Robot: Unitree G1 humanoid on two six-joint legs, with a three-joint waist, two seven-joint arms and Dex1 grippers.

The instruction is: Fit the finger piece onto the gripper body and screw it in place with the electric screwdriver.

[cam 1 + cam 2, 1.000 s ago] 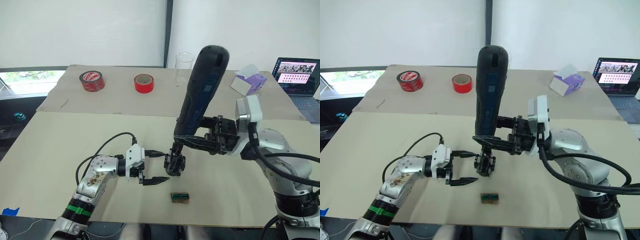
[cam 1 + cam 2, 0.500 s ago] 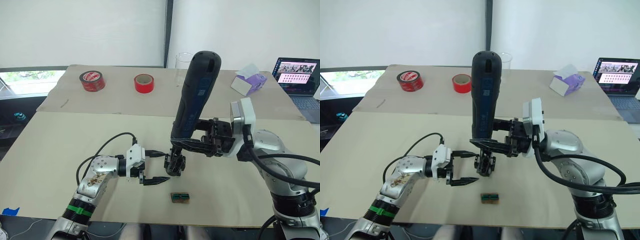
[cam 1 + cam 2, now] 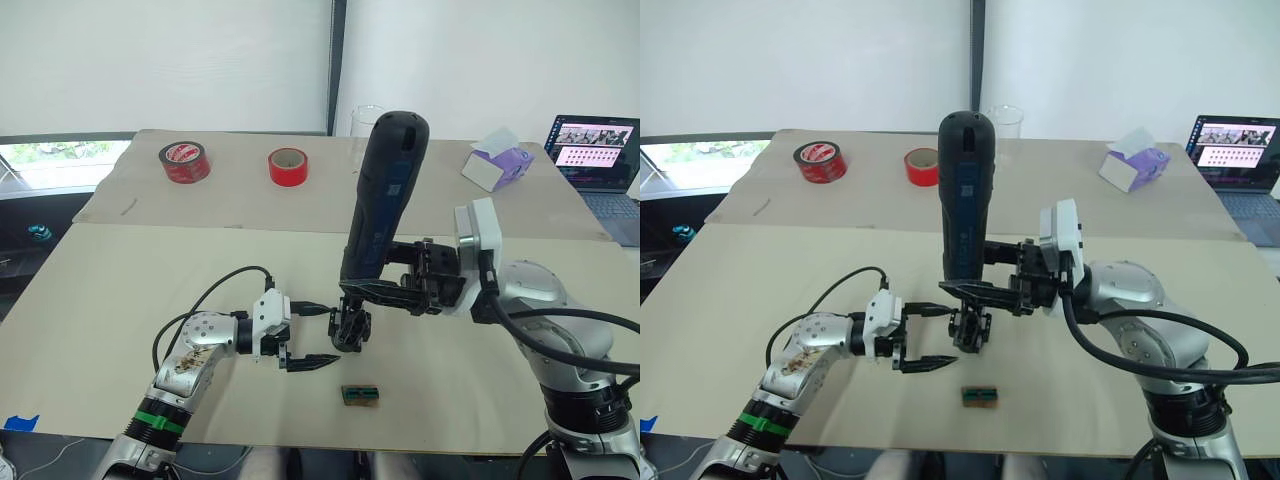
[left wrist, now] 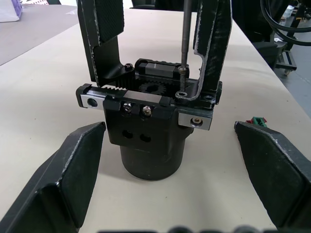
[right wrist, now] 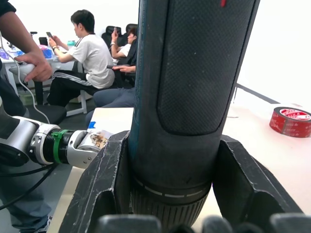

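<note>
The gripper body (image 3: 350, 326) stands on the table, and my open left gripper (image 3: 335, 333) straddles it without touching it. In the left wrist view the finger piece (image 4: 212, 43) rises upright from the body (image 4: 146, 131), with a second black piece (image 4: 104, 39) beside it. My right gripper (image 3: 378, 286) is shut on the electric screwdriver (image 3: 385, 195), held nearly upright above the body. Its thin bit (image 4: 184, 39) comes straight down onto a screw at the foot of the finger piece.
A small green-and-brown block (image 3: 360, 395) lies near the front edge. Two red tape rolls (image 3: 184, 162) (image 3: 287, 166), a glass (image 3: 367, 128), a purple tissue box (image 3: 497, 160) and a laptop (image 3: 592, 150) sit at the back. Seated people (image 5: 92, 58) appear beyond the table.
My right gripper has carried the screwdriver left and a little lower, tilting it more upright over the gripper body. The left gripper and the body have stayed still.
</note>
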